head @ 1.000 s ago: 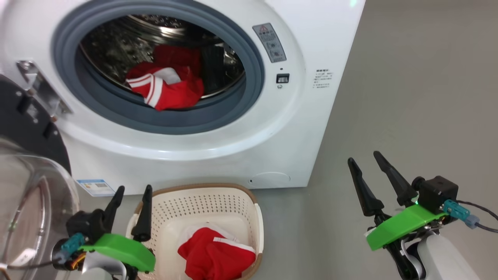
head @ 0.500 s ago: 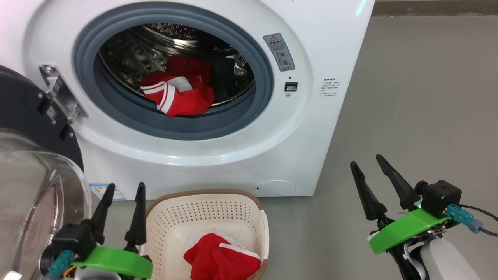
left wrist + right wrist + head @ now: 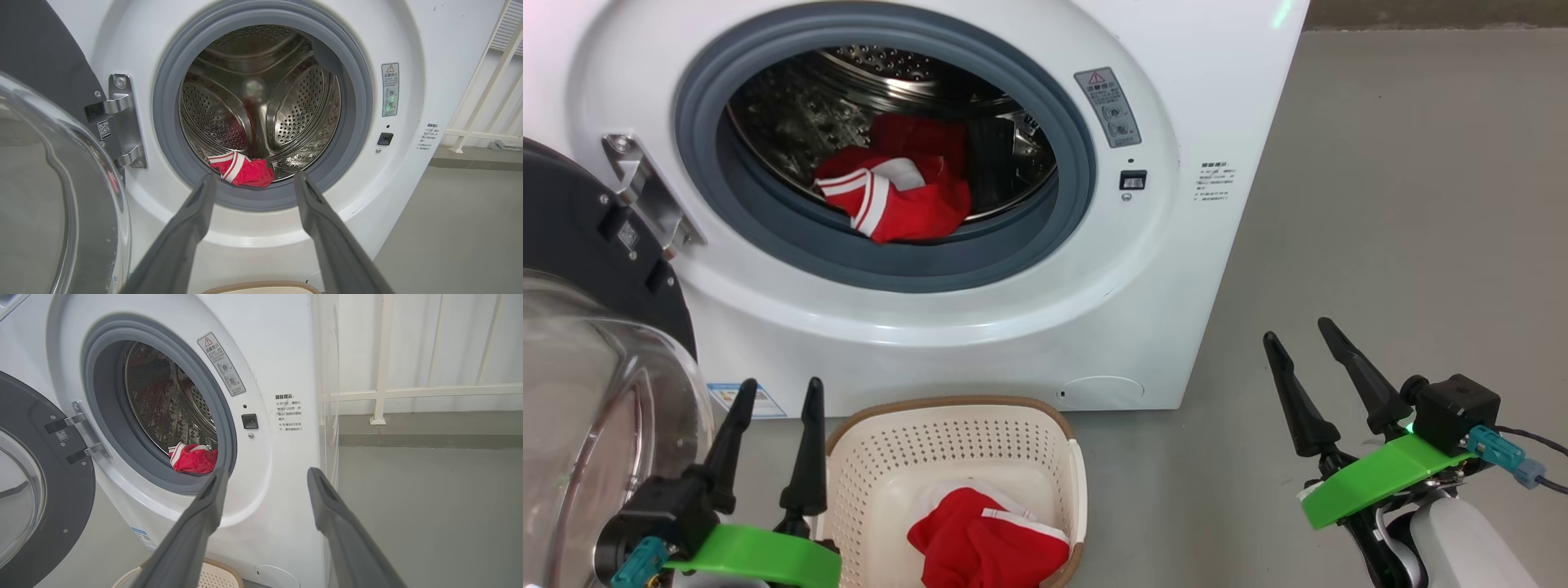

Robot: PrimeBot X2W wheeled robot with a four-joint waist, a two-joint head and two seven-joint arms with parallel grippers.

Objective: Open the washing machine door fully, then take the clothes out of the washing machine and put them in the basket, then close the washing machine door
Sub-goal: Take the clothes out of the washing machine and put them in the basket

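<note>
The white front-loading washing machine (image 3: pixel 1209 82) stands with its washing machine door (image 3: pixel 580 237) swung wide to the robot's left, the black rim and bulging glass bowl well away from the opening. Seen from the head camera, red clothes (image 3: pixel 898 200) with white stripes lie heaped at the front of the drum, against the lower lip of the grey gasket (image 3: pixel 792 245). Below, the cream perforated basket (image 3: pixel 947 433), brown-rimmed, sits on the grey floor (image 3: pixel 1380 204) just before the machine and holds one crumpled red garment (image 3: pixel 984 539) edged in white.

The left wrist view looks straight into the perforated steel drum (image 3: pixel 261 94), showing its raised paddles and the door's metal hinge (image 3: pixel 122 122); of the basket it gives a sliver of rim. The right wrist view takes the machine at an angle and adds a white railing (image 3: pixel 382 367) beyond its side.

The left gripper (image 3: pixel 781 381), just beside the basket's left rim, and the right gripper (image 3: pixel 1296 328), over bare floor well to the right, both have their fingers spread and hold nothing.
</note>
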